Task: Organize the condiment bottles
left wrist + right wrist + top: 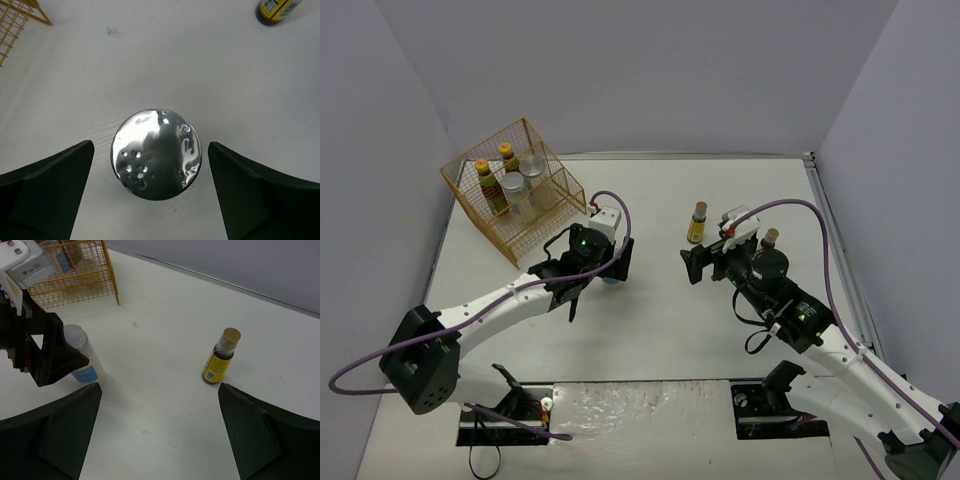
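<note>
A squat jar with a silver lid (156, 154) and a blue label (85, 360) stands on the white table. My left gripper (151, 150) is open and straddles it from above, with gaps on both sides; in the top view the gripper (603, 268) hides most of the jar. A slim dark bottle with a yellow label (221, 356) stands upright ahead of my right gripper (160, 390), which is open and empty. It also shows in the top view (697, 222). Another slim bottle (769, 238) stands beside the right arm.
A yellow wire basket (560, 190) sits at the back left and holds two slim bottles (485, 185) and two silver-lidded jars (516, 190). Its corner shows in the left wrist view (15, 20). Grey walls enclose the table on three sides.
</note>
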`<state>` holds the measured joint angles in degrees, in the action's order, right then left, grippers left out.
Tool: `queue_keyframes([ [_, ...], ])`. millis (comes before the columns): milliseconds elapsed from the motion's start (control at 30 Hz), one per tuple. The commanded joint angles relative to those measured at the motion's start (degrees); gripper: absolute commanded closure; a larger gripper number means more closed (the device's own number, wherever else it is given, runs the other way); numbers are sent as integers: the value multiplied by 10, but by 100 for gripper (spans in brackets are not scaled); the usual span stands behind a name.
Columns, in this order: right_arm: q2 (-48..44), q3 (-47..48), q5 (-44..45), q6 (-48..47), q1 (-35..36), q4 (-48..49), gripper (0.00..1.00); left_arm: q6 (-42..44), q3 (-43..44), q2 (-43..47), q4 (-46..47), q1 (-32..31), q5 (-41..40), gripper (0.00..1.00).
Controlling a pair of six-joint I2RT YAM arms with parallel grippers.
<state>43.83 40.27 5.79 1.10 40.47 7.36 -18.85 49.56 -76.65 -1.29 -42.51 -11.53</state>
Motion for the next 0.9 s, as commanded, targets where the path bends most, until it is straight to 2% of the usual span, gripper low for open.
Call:
queue_keyframes([
  [0,-3,3,10,5,-2,32,0,-33,33,-1,39,-10,-40,10],
  [100,-2,3,7,4,-2,31,0,-41,24,0,44,-10,-44,22],
  [167,-3,3,7,4,-2,32,0,-45,20,5,46,-10,-43,35],
  [200,-3,3,6,4,-2,33,0,-47,19,8,47,-11,-43,42],
  [367,-3,2,5,6,-2,33,0,-45,25,42,30,-10,-52,94],
  [433,-5,0,5,7,-2,34,0,-40,41,57,6,-9,-69,99],
  [600,-9,1,7,6,-3,33,0,-29,96,105,-89,30,-95,100],
  [667,-11,1,6,6,-3,33,0,-26,123,124,-131,66,-102,100],
  [867,-12,2,3,6,-3,34,0,3,215,139,-179,229,-97,100],
])
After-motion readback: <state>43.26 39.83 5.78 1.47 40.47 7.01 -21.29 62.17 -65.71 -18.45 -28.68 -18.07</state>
